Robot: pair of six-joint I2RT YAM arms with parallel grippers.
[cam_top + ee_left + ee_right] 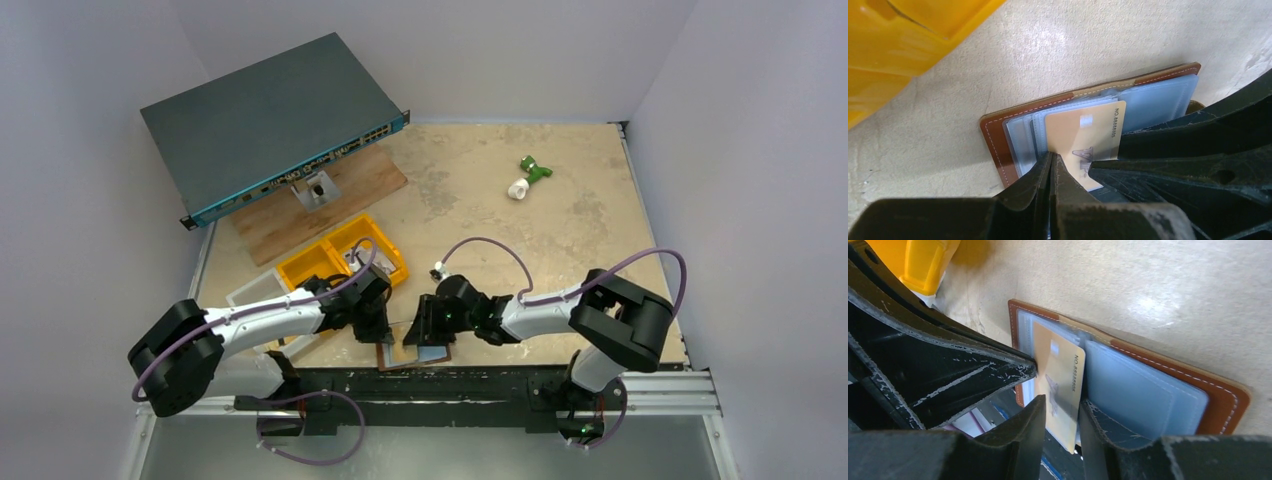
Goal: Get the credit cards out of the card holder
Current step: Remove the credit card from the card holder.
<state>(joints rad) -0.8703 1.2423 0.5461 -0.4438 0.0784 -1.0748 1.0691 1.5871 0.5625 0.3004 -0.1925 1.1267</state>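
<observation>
Credit card, partway out of the open card holder near the yellow bin, is straddled by the right gripper; whether it is clamped cannot be told. The left gripper is closed at the card's edge. If left unpinned, the holder could be dragged along.

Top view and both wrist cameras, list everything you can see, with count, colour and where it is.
Switch: one, dark teal, far left.
Board: one, wooden, under switch.
Bin: one, yellow, left of centre.
Tray: one, white, beside bin.
Small object: one, green-white, far right.
Holder: one, brown, open, near edge.
Sleeves: several, pale blue, in holder.
Card: one, tan, among sleeves.
Table: one, beige.
Left arm: one, white-black, jaws shut on card.
Right arm: one, white-black, jaws open around card.
</observation>
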